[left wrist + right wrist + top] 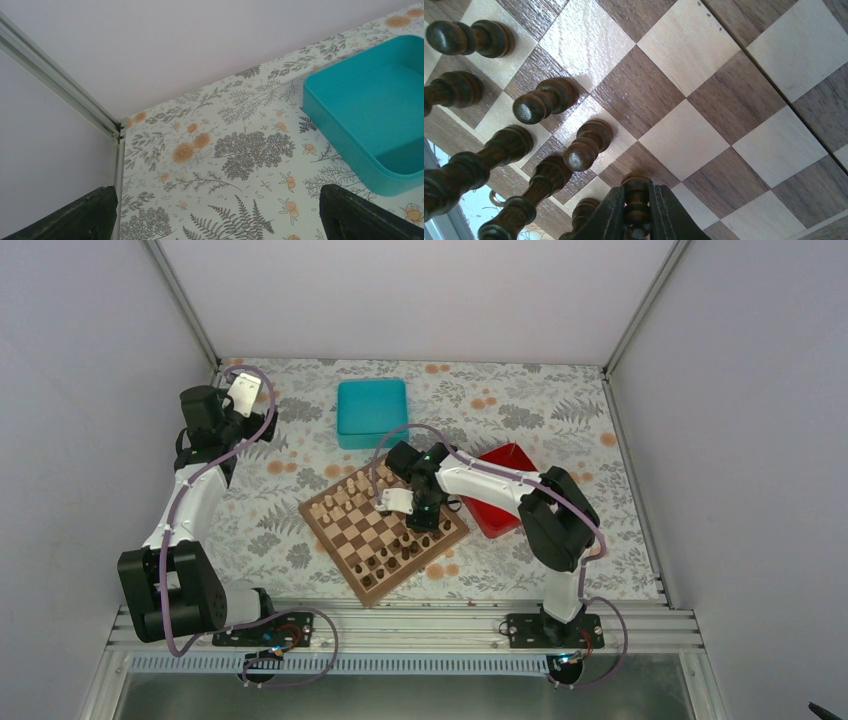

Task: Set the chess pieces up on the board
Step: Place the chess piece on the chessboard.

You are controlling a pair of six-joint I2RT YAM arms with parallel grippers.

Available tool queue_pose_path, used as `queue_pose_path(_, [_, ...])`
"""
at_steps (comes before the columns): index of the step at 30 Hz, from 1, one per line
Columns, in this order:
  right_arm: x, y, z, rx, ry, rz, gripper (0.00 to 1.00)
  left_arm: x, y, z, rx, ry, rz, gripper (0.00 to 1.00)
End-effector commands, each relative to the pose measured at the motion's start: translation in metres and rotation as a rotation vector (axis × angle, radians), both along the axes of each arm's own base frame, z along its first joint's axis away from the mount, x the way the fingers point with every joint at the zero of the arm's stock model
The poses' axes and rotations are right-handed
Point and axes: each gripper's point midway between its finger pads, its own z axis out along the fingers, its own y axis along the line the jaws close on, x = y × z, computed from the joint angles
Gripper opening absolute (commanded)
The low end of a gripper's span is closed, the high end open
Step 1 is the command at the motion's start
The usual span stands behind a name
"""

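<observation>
Floral tabletop (270, 510): right gripper (638, 200) clamps a dark pawn (637, 182) upright, probably for seating on the chessboard (345, 540). Left gripper (217, 212) is parked at the board's 10 o'clock, fingers apart.

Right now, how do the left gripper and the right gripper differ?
The left gripper is open and empty; the right gripper is shut on a dark chess piece. The left one hangs over the flowered table beside the teal box; the right one is over the board. Both are two-fingered.

teal box (370, 100) cut by right edge, left gripper (219, 207) cropped at bottom, dark chess piece (637, 212) half-hidden in right gripper (637, 194)
</observation>
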Motion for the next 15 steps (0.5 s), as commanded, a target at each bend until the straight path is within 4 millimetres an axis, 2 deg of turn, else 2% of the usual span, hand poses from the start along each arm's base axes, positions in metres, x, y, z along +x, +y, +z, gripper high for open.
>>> queue_pose_path(1, [-0.002,0.002,-0.010,-0.014,0.007,-0.001,0.13,-0.001,0.001,0.005,0.002,-0.018,-0.004,1.00])
queue_pose_path(10, [0.002,0.004,-0.006,-0.002,-0.013,-0.010,0.23,-0.001,0.001,0.005,0.002,-0.020,-0.005,1.00])
queue_pose_path(15, [0.006,0.004,0.013,0.024,-0.034,-0.019,0.25,-0.001,0.001,0.005,0.002,-0.020,-0.004,1.00])
